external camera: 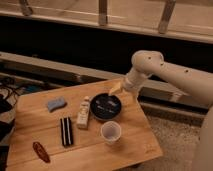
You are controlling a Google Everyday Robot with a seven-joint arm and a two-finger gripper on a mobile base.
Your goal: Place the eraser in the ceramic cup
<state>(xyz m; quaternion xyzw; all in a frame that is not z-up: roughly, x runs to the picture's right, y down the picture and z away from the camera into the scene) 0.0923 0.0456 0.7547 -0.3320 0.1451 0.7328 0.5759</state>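
Note:
The blue-grey eraser (56, 104) lies on the left part of the wooden table (30, 127). The white ceramic cup (110, 132) stands upright near the table's front right, just in front of the black bowl (106, 106). My gripper (116, 89) hangs at the end of the white arm, over the table's far right edge just behind the black bowl, well to the right of the eraser and apart from it. Nothing shows in it.
A white tube (83, 112) lies between the eraser and the bowl. A long black bar with a pale stripe (66, 131) lies in front of it. A reddish-brown oval (41, 151) lies at the front left. A dark ledge and railing run behind the table.

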